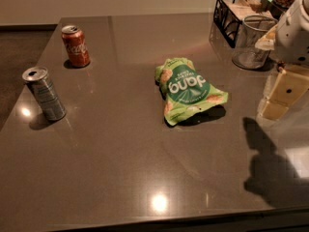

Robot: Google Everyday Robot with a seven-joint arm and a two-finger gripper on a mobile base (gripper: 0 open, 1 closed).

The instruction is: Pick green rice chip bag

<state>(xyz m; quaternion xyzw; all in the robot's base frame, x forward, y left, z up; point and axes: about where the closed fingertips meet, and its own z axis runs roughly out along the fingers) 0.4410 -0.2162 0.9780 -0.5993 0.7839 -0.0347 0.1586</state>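
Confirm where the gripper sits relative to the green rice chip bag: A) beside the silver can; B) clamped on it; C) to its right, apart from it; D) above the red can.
C: the gripper hangs at the view's right edge, apart from the green rice chip bag.

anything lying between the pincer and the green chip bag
Only bare tabletop separates the pincer, at the right edge, from the green rice chip bag in the camera view.

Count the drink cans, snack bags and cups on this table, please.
Drink cans: 2, red can and silver can
Snack bags: 1, green rice chip bag
Cups: 1, clear cup
Total: 4
The gripper hovers right of the bag.
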